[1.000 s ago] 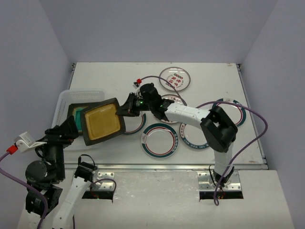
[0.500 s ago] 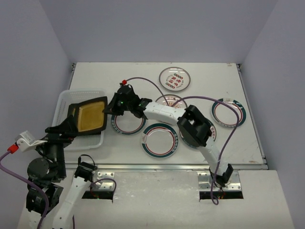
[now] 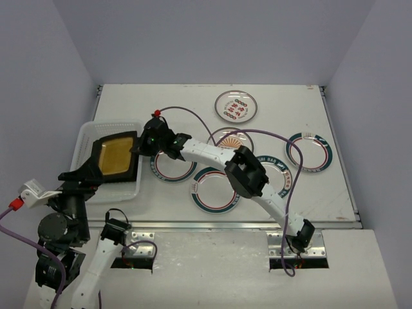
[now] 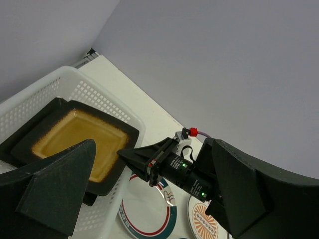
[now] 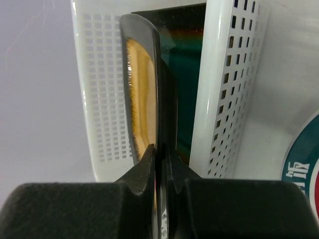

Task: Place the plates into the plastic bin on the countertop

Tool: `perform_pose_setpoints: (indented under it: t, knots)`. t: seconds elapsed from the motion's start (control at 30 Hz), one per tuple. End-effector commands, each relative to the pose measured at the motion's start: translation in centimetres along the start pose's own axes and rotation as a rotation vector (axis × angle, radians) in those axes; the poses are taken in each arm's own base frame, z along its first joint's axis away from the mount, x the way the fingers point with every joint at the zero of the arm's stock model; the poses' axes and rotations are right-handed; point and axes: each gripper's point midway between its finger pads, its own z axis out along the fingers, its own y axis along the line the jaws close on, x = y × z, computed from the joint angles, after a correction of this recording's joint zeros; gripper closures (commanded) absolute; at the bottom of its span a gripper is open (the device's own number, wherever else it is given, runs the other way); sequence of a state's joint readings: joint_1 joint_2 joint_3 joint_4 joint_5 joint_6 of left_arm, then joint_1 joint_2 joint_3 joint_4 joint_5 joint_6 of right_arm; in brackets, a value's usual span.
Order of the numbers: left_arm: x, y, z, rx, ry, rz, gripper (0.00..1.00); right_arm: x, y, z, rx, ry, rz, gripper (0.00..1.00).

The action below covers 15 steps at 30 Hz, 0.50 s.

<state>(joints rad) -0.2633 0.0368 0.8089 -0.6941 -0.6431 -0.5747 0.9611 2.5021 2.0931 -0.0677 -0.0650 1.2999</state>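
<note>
The plastic bin (image 3: 87, 138) stands at the table's left. The amber square plate (image 3: 116, 156) lies tilted in it, over the teal square plate (image 5: 188, 74). My right gripper (image 3: 138, 147) is shut on the amber plate's right rim (image 5: 142, 84), which it holds at about the height of the bin's right wall (image 5: 219, 99). My left gripper (image 3: 82, 172) is open and empty, hovering over the bin's near left corner, apart from the plate (image 4: 75, 139). Several round plates lie on the countertop (image 3: 161, 103); the nearest one (image 3: 172, 167) is just right of the bin.
Round plates lie on the table: a red-motif one (image 3: 236, 106) at the back, an orange sunburst one (image 3: 226, 137), and banded ones (image 3: 212, 191), (image 3: 275, 170), (image 3: 309, 152). My right arm (image 3: 212, 156) and its purple cable reach across them. Walls close in the table on three sides.
</note>
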Motion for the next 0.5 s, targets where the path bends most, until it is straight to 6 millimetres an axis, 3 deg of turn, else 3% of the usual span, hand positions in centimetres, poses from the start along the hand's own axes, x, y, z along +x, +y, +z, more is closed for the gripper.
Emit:
perform_pose_setpoints:
  t: [0.0,0.17,0.2,0.27,0.47]
  knots:
    - [-0.9,-0.1,-0.2,0.001,-0.033,-0.023,0.00,-3.2,6.6,-0.9,-0.167,-0.106,0.013,1.00]
    - [-0.6,0.0,0.0,-0.007,-0.025,-0.015,0.00,-3.3,6.4,0.0,-0.172,-0.120,0.035,0.90]
    - [-0.5,0.0,0.1,-0.012,-0.023,-0.014,0.00,-3.6,7.1,-0.1,-0.188,-0.128,0.038,0.89]
    - [-0.3,-0.2,0.4,-0.014,-0.011,0.001,0.00,-3.6,7.4,0.2,-0.190,-0.121,0.032,0.69]
    - [-0.6,0.1,-0.1,-0.018,-0.022,-0.008,0.00,-3.6,8.3,-2.3,-0.195,-0.115,-0.058,0.49]
